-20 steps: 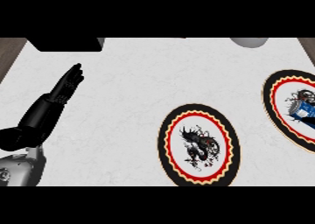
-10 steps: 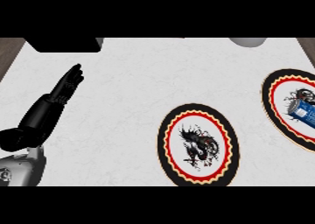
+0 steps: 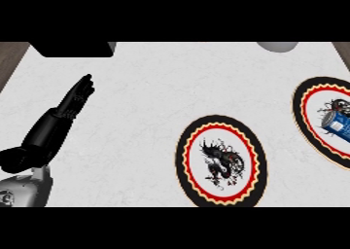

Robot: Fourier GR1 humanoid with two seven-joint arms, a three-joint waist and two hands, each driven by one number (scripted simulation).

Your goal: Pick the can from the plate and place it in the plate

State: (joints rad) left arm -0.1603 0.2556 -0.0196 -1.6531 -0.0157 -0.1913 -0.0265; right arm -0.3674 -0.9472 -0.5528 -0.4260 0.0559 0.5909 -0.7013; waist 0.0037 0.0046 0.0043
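A blue can [image 3: 341, 127] lies on its side on the patterned plate [image 3: 314, 133] at the right edge of the head view, partly cut off by that edge. A second plate [image 3: 222, 161] with a red and black rim and a dragon design sits near the middle, with nothing on it. My left hand [image 3: 50, 127] rests at the left, open, fingers straight and pointing away from me, far from both plates. My right hand does not show.
A dark box [image 3: 72, 48] stands at the back left of the white counter [image 3: 149, 97]. A grey round object [image 3: 277, 46] sits at the back right. Wooden floor shows past the counter's left and right edges.
The view has hardly drifted, so the plates and can appear in about the same place. My left hand has moved slightly back toward me.
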